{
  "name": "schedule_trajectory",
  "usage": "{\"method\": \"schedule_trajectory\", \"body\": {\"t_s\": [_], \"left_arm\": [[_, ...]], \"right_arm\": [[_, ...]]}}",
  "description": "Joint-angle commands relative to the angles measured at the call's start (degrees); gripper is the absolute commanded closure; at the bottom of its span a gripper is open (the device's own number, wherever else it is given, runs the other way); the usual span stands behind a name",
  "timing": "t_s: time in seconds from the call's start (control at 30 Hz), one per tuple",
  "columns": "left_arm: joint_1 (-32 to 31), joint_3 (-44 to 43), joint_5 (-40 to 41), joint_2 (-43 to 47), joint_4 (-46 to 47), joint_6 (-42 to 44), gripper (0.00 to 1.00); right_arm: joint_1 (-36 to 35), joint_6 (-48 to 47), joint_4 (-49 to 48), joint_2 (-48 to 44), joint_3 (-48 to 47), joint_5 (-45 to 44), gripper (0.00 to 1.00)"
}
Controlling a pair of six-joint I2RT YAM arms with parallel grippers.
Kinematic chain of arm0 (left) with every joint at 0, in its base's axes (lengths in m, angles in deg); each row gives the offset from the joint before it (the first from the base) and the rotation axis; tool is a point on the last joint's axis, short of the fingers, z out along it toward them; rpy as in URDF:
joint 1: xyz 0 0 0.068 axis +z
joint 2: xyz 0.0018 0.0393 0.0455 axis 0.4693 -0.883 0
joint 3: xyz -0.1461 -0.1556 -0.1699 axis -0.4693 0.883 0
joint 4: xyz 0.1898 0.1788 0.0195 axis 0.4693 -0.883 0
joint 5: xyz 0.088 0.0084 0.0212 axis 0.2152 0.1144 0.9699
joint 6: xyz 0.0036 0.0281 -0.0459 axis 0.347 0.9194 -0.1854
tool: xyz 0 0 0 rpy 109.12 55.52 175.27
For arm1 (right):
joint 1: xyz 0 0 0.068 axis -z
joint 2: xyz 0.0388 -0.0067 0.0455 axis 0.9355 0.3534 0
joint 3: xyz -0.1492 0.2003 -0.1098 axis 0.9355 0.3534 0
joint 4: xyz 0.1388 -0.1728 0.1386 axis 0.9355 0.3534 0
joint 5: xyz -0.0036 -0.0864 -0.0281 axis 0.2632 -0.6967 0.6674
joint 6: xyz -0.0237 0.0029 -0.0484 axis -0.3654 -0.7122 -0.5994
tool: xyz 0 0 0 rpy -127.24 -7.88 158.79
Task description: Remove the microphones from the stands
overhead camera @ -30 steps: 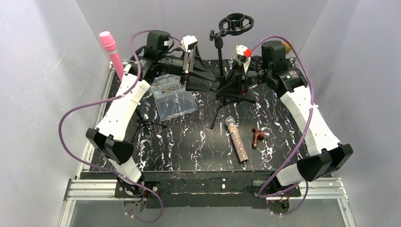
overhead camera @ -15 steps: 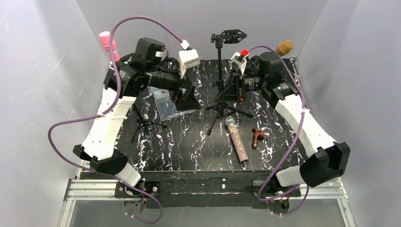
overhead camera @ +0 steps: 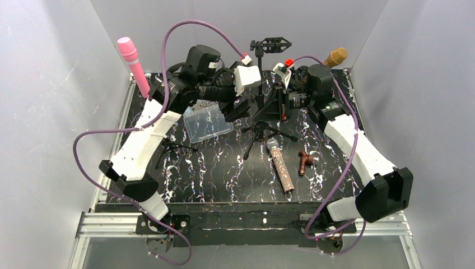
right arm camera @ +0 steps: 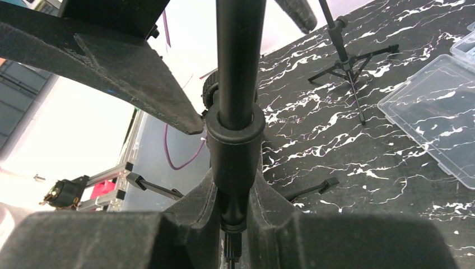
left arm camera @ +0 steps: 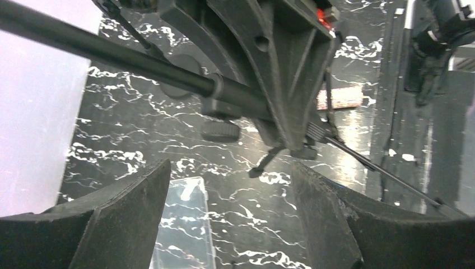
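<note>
The black tripod stand [overhead camera: 260, 73] is upright at the back centre, and its shock mount [overhead camera: 274, 43] at the top is empty. My right gripper [overhead camera: 273, 103] is shut on the stand's pole [right arm camera: 235, 129]; its fingers [right arm camera: 185, 224] clamp the pole's collar. My left gripper [overhead camera: 245, 105] is open just left of the pole, which crosses above its fingers [left arm camera: 112, 224] without touching them [left arm camera: 140, 64]. A glittery microphone [overhead camera: 280, 165] lies flat on the table in front of the stand. A pink microphone [overhead camera: 131, 61] stands at the far left, and a gold one [overhead camera: 336, 56] at the back right.
A clear plastic box [overhead camera: 207, 120] lies left of the stand under my left arm. A small black tripod [overhead camera: 173, 147] is near the left arm and shows in the right wrist view [right arm camera: 347, 61]. A brown part [overhead camera: 305, 161] lies right of the glittery microphone.
My left gripper has swung right from over the clear box to beside the stand's pole. The stand went from tilted to upright. The right gripper stays clamped on it.
</note>
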Motion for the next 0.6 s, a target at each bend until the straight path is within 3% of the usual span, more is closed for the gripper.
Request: {"method": "schedule_trajectory", "body": {"t_s": [0.0,0.3,0.57], "left_arm": [[-0.7,0.9,-0.2,0.2,4.1,4.5,0.26],[-0.8,0.9,-3.0,-1.0,5.2,3.6,0.46],[-0.9,1.2,-3.4,-1.7,5.2,1.1,0.55]], "right_arm": [[-0.4,0.9,-4.9,-3.1,0.3,1.7,0.99],[-0.5,0.6,-4.9,-3.3,0.2,1.7,0.99],[-0.5,-0.1,-4.7,-3.9,0.3,1.5,0.99]]}}
